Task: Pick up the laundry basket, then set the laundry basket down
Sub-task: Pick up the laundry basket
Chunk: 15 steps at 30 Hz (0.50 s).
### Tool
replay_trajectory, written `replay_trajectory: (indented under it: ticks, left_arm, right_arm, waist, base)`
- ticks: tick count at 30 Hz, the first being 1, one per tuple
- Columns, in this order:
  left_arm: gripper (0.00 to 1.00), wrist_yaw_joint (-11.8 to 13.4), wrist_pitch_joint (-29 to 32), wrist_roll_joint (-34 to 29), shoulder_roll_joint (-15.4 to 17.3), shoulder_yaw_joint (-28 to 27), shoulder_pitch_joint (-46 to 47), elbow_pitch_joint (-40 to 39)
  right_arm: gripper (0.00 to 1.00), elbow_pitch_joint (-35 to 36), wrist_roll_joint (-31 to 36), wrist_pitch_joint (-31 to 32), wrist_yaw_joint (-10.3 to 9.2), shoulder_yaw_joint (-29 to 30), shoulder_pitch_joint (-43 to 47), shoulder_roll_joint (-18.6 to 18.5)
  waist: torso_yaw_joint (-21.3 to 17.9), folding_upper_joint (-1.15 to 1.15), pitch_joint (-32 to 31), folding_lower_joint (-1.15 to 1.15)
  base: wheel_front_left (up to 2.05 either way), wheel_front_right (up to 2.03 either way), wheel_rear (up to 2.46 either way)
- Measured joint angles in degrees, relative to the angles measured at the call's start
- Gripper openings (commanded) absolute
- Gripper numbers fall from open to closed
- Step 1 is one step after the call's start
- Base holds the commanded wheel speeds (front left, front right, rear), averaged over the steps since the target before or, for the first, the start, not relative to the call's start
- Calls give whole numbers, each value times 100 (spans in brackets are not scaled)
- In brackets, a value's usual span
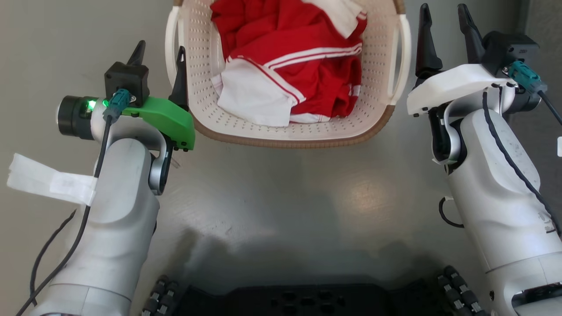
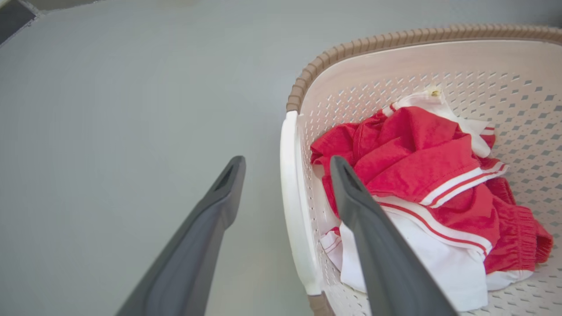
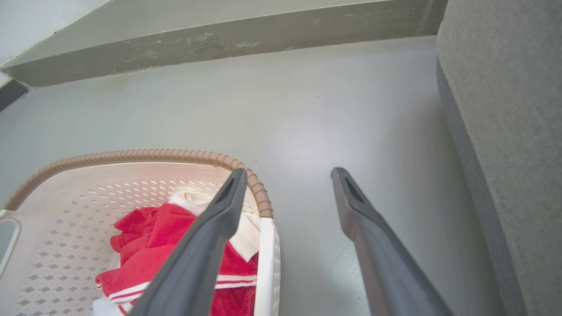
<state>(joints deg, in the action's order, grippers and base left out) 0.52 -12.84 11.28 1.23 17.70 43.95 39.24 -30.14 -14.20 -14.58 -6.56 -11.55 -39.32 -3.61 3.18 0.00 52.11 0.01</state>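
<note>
Basket (image 1: 197, 87): on grey floor (image 1: 281, 197), holding red-and-white clothes (image 1: 298, 57).
Left gripper (image 1: 160, 50): fingers wide, astride left handle (image 1: 169, 44).
Right gripper (image 1: 443, 17): fingers wide, beside right handle (image 1: 401, 61).
Obstruction: grey upholstery (image 3: 505, 109) right of the basket.

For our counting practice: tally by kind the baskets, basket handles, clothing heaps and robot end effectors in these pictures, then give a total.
laundry basket: 1
left handle, right handle: 2
clothing heap: 1
left end effector, right end effector: 2
Total: 6
</note>
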Motion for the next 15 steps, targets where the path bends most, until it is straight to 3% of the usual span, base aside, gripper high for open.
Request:
replay_trajectory:
  ticks: [15]
  left_arm:
    - [100,-58,-90,269,-12,292,438,833]
  right_arm:
    - [100,-688,-367,-1,76,-386,-257,-9]
  waist:
    - [24,0,425,0]
  base:
    - [0,0,0]
